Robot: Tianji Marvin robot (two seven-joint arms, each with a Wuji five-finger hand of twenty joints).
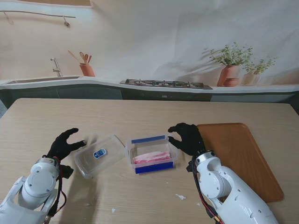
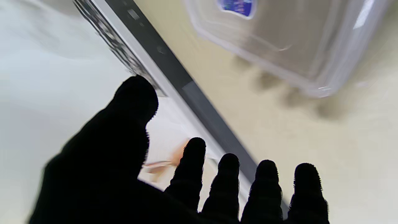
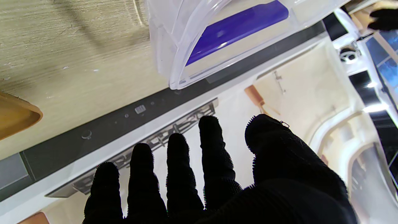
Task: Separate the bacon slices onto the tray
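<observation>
Pink bacon slices (image 1: 151, 157) are seen lying inside a clear plastic box with blue clips (image 1: 152, 154) at mid-table, its clear lid with a blue label (image 1: 99, 155) set just beside it on the left. The orange-brown wooden tray (image 1: 243, 156) lies to the right, bare. Both black-gloved hands are spread and grasp nothing: the left hand (image 1: 64, 143) beside the lid, the right hand (image 1: 187, 137) between box and tray. Bare tabletop (image 1: 140, 116) is left farther away.

lid (image 2: 279, 40): blurred, cut by frame edge | bacon (image 1: 150, 157): separate slices not distinguishable | table flecks (image 1: 180, 197): unidentifiable
</observation>
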